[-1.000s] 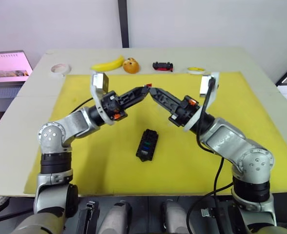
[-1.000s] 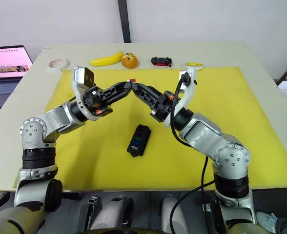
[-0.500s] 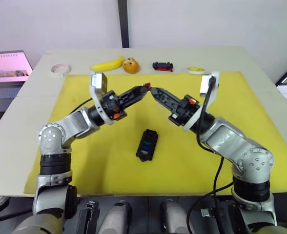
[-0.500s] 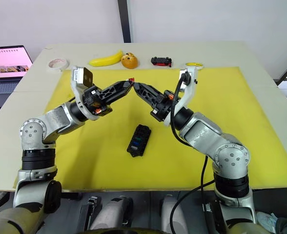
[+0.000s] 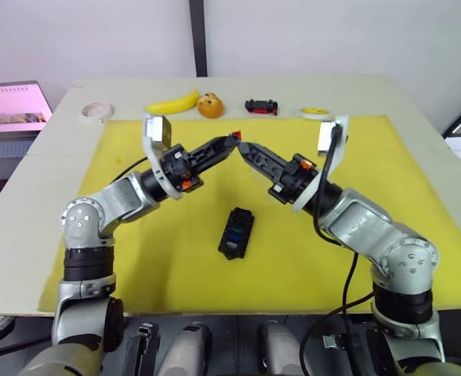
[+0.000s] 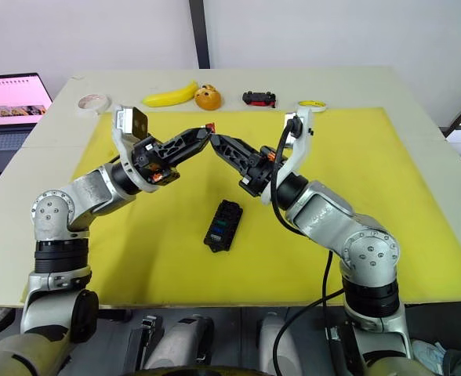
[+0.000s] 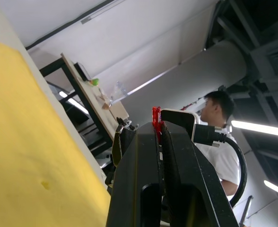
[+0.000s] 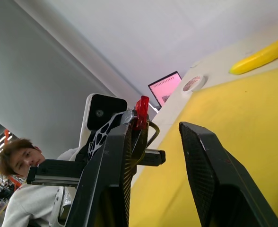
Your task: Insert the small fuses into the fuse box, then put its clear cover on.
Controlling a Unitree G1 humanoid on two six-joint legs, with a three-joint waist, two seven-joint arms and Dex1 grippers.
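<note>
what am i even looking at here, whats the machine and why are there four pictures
It is a humanoid robot with two arms, each ending in a two-fingered black gripper. The two wide pictures come from cameras in its head, looking down over a yellow mat on a table. The other two come from cameras on its wrists, looking along the fingers.

The left gripper is shut on a tiny red fuse. The right gripper is open, its tips almost meeting the left one's above the mat.

On the mat lies a black fuse box with some coloured fuses already in it. Beyond the mat sit a banana, a toy car and a tape roll. A person shows behind in the wrist views.
</note>
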